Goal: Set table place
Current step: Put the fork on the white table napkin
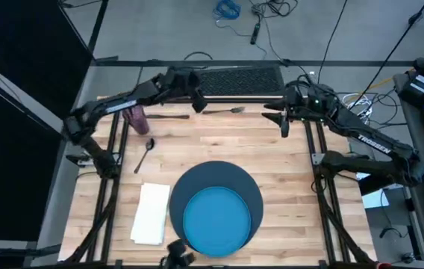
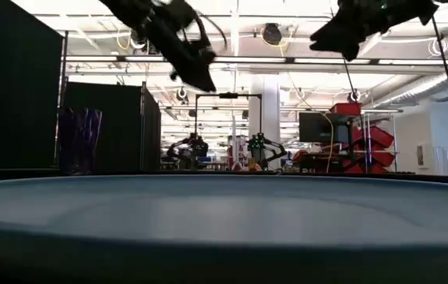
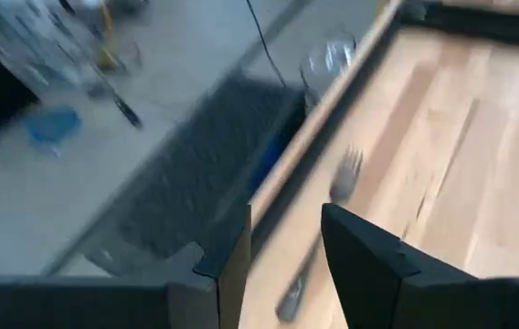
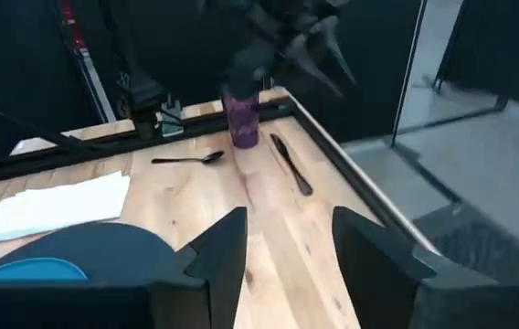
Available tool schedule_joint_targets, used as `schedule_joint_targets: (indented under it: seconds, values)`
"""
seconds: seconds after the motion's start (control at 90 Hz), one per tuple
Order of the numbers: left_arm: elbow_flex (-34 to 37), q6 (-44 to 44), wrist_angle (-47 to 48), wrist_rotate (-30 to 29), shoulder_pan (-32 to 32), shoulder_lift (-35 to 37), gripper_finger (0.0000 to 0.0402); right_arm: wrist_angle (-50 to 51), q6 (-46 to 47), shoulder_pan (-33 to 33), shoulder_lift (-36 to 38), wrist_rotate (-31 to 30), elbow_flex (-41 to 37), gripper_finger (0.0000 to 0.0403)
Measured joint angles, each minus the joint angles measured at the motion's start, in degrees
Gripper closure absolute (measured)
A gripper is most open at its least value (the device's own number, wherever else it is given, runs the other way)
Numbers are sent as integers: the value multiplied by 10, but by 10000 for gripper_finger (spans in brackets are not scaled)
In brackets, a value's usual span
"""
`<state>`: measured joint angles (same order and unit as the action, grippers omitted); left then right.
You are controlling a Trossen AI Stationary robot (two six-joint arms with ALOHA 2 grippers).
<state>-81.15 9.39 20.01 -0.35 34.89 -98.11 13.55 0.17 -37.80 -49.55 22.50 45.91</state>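
Observation:
The fork [image 1: 223, 110] lies on the table [image 1: 287, 172] near the far edge, and in the left wrist view the fork [image 3: 319, 242] shows below the gap of my open left gripper [image 3: 284, 219]. The left gripper [image 1: 199, 104] hangs well above the wood. The purple cup [image 1: 136, 117] stands at the far left, with the knife [image 1: 163, 116] beside it and the spoon [image 1: 145, 153] nearer. The bright blue plate [image 1: 217, 219] sits on the dark blue mat [image 1: 249, 187], and the white napkin [image 1: 151, 213] lies to its left. My right gripper [image 1: 283, 123] hovers open at the far right.
A black frame [image 1: 234, 67] runs along the far edge, with a dark floor mat [image 3: 195, 174] beyond it. Bare wood lies to the right of the place mat. In the low view the plate's rim [image 2: 224, 213] fills the foreground, and both arms show high above it.

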Motion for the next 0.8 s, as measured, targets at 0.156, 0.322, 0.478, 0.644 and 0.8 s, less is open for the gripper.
schedule_joint_targets:
  seconds: [0.156, 0.322, 0.478, 0.644, 0.8]
  values:
    - [-62, 7, 41, 16, 2, -91, 279, -10, 9, 0, -21, 0, 0, 255]
    - [-113, 40, 54, 36, -10, -169, 279, -12, 4, 0, -31, 13, 0, 255]
    - [-163, 72, 94, 36, -17, -229, 279, -13, 4, 0, -31, 19, 0, 255]
    - [-206, 78, 111, 35, -16, -277, 279, -13, 4, 0, -31, 19, 0, 255]
    - [-230, 78, 128, 54, -17, -298, 279, -13, 4, 0, -31, 19, 0, 255]
